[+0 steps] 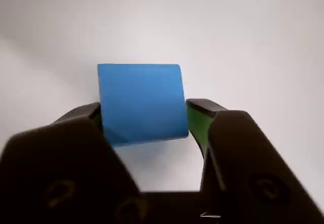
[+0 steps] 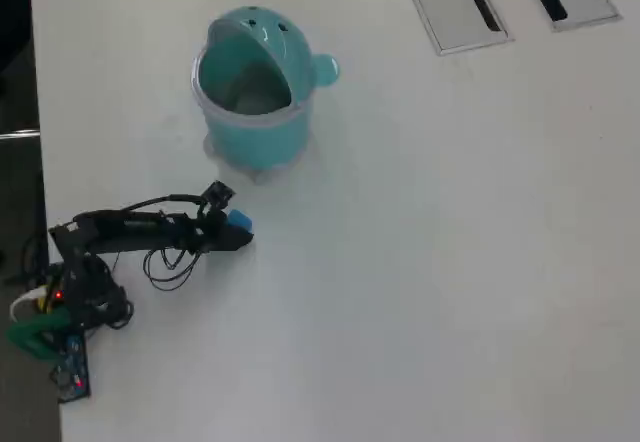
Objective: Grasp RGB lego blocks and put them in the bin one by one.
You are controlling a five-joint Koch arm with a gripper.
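In the wrist view we saw the end effector [image 1: 144, 120] clenched on the blue lego block [image 1: 140, 102]: the dark left jaw pressed its left face and the green-padded right jaw its right face, spread only as wide as the block. White table [image 1: 253, 36] lay beyond. In the overhead view we found the arm [image 2: 120, 232] stretched rightward from its base at the left table edge, the blue block at its tip [image 2: 240, 224], near and below the teal bin [image 2: 250, 137], apart from it. Two grey slotted panels [image 2: 445, 7] sat at the upper right.
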